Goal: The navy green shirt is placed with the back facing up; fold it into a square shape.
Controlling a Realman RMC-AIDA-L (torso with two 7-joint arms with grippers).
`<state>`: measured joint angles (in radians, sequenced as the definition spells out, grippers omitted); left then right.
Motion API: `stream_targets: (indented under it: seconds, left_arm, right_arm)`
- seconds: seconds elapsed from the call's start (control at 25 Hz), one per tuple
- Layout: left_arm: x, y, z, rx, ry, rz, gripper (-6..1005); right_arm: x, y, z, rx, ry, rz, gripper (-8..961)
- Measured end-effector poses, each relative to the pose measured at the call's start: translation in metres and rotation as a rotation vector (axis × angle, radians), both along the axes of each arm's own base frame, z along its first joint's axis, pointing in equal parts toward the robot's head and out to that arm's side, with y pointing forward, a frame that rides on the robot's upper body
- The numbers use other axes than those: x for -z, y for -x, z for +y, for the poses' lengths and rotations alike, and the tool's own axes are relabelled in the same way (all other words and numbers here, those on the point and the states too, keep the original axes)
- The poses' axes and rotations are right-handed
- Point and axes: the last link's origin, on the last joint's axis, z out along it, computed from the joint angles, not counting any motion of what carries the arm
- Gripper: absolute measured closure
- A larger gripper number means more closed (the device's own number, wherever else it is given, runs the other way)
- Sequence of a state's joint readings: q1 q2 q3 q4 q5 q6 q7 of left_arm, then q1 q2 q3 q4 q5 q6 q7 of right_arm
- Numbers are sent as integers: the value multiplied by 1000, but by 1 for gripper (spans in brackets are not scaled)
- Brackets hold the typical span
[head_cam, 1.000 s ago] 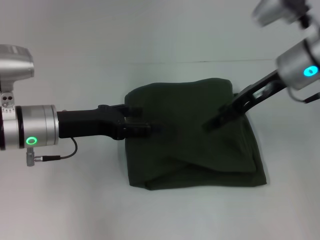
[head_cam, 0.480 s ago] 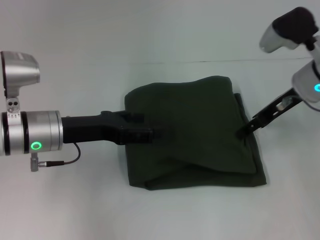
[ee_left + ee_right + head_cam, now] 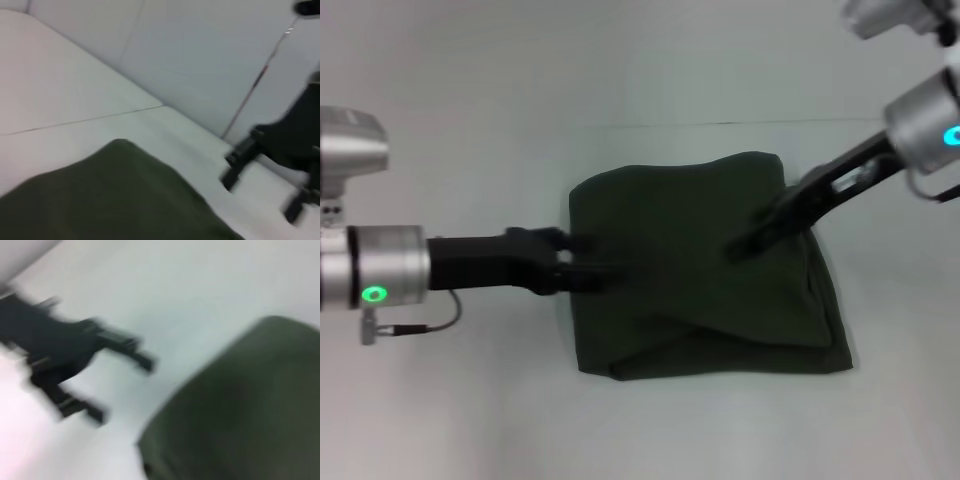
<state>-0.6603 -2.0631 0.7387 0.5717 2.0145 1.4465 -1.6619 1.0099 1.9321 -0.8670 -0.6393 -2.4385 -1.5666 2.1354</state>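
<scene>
The navy green shirt (image 3: pixel 705 270) lies folded into a rough square on the white table, plain side up, with a folded layer along its near edge. It also shows in the left wrist view (image 3: pixel 110 195) and the right wrist view (image 3: pixel 245 405). My left gripper (image 3: pixel 605 268) reaches in low over the shirt's left edge; the right wrist view (image 3: pixel 122 390) shows its jaws apart and empty. My right gripper (image 3: pixel 740 245) slants down over the shirt's right half; the left wrist view (image 3: pixel 262 195) shows its jaws apart and empty.
The white table (image 3: pixel 470 400) spreads all around the shirt. A thin seam (image 3: pixel 650 125) runs across the table behind the shirt. A cable (image 3: pixel 440 318) hangs under my left wrist.
My right gripper swung out to the shirt's right edge half a second ago and is now back over its right half. My left arm has drawn slightly leftward. The shirt keeps its shape.
</scene>
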Motion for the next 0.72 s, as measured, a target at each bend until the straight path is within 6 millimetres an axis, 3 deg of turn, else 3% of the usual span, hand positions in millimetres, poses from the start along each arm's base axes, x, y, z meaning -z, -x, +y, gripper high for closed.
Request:
stream_targets:
  seconds: [0.28, 0.48, 0.72]
  left_arm:
    - [-35, 20, 2, -53, -113, -39, 50]
    - [-37, 22, 1, -54, -120, -41, 50]
    - [-35, 22, 1, -57, -123, -40, 50]
  right_arm:
    - [55, 30, -12, -143, 88, -48, 25]
    - [85, 44, -22, -206, 138, -70, 26]
    - [108, 36, -27, -209, 156, -104, 26]
